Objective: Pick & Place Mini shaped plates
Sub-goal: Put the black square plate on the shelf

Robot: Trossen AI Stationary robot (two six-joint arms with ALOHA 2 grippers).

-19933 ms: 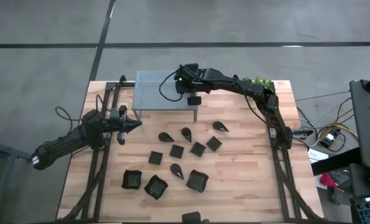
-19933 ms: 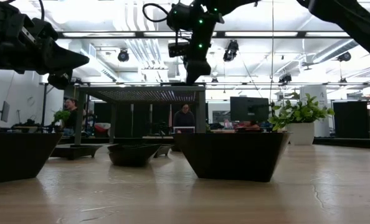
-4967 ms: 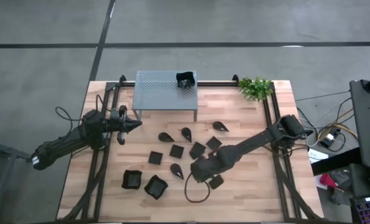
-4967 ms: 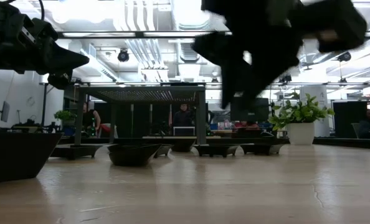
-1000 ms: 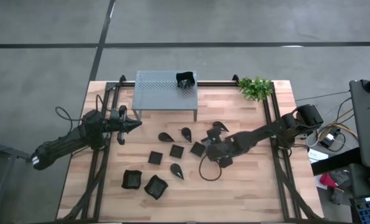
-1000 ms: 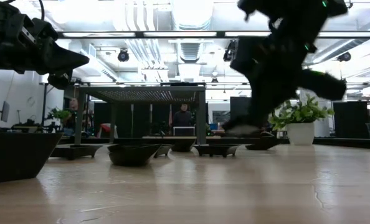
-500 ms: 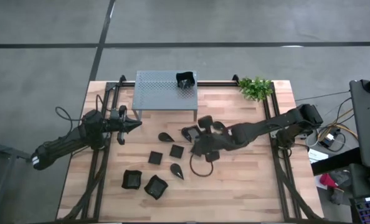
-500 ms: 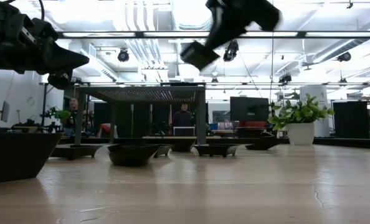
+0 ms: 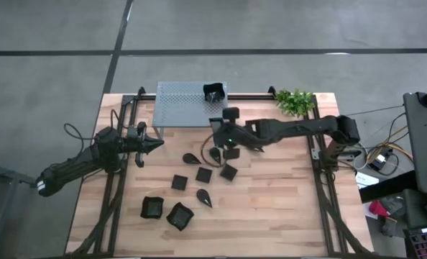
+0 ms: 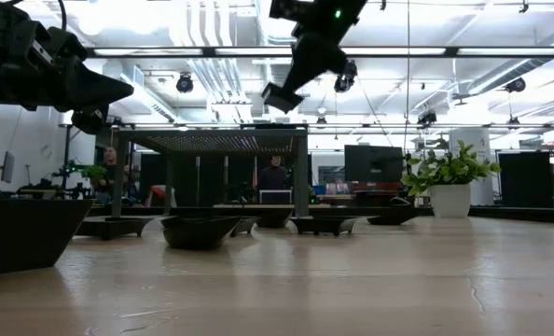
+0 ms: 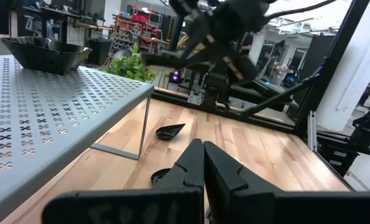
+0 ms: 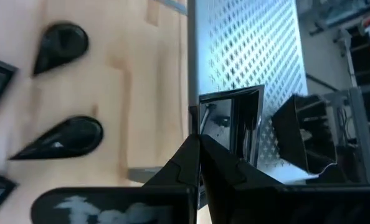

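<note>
Right gripper (image 9: 230, 117) was clamped on a small flat square plate (image 12: 232, 124), carried in the air just off the near edge of the grey perforated shelf (image 9: 181, 104), above the bench (image 9: 285, 208). The right wrist view showed the fingers pinched together on the plate's edge, with the shelf top right behind it and two teardrop plates (image 12: 59, 45) down on the wood. One wavy-rimmed dish (image 9: 213, 92) already sat on the shelf's far right corner (so the shelf looked like the drop spot, judged only from that). Step in hand: transport, mid-carry toward the shelf. The next move would call for taking the plate over the shelf top, clear of the dish already there, lowering it flat and then releasing. A tilted plate could catch the shelf edge. Left gripper (image 9: 154, 144) waited at the bench's left side, fingers together, holding nothing. The rest of the plates lay on the bench: small squares (image 9: 203, 174) and teardrops mid-bench, two larger wavy-rimmed squares (image 9: 152, 207) near the front left.
</note>
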